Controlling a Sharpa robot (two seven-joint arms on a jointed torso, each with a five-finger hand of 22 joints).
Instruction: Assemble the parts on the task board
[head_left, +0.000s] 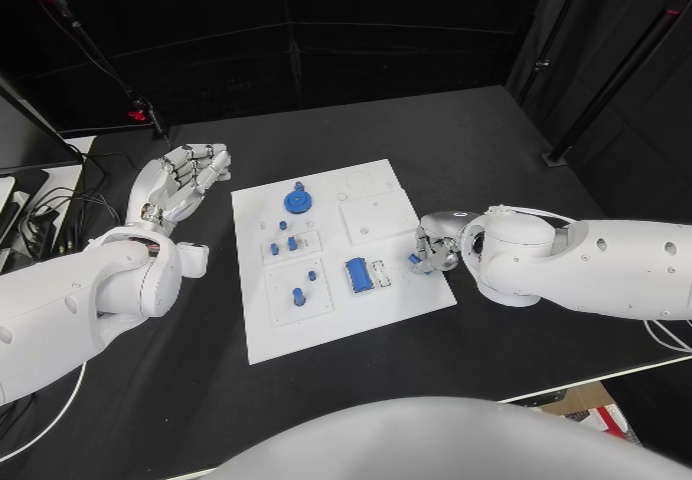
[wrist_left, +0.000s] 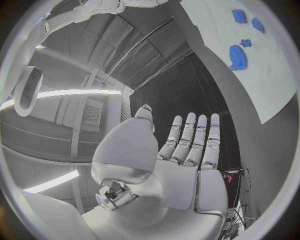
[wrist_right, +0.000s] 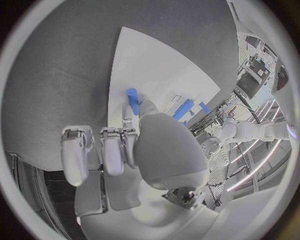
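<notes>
My right hand (head_left: 433, 250) sits at the right edge of the white board (head_left: 389, 185), fingers curled in, and between the thumb and a finger I am pinching a small blue peg (wrist_right: 132, 100). In my right wrist view the peg stands out past the fingertips, just over the board's edge; I cannot tell whether its tip touches the surface. Just beside it on the board lies the blue block (head_left: 358, 274) in its holder, and further in stand the short blue pins (head_left: 284, 245) and, toward the far end, the blue gear (head_left: 296, 201).

My left hand (head_left: 180, 180) is off the board over the black table (head_left: 476, 130), held up with the fingers loosely extended side by side, with nothing in it.

I judge I am mid-way through placing: peg picked, not yet seated. The next move calls for carrying the peg over its hole, keeping it upright, and lowering it straight without letting it twist in so light a pinch. Which hole it belongs to I cannot make out from here.
</notes>
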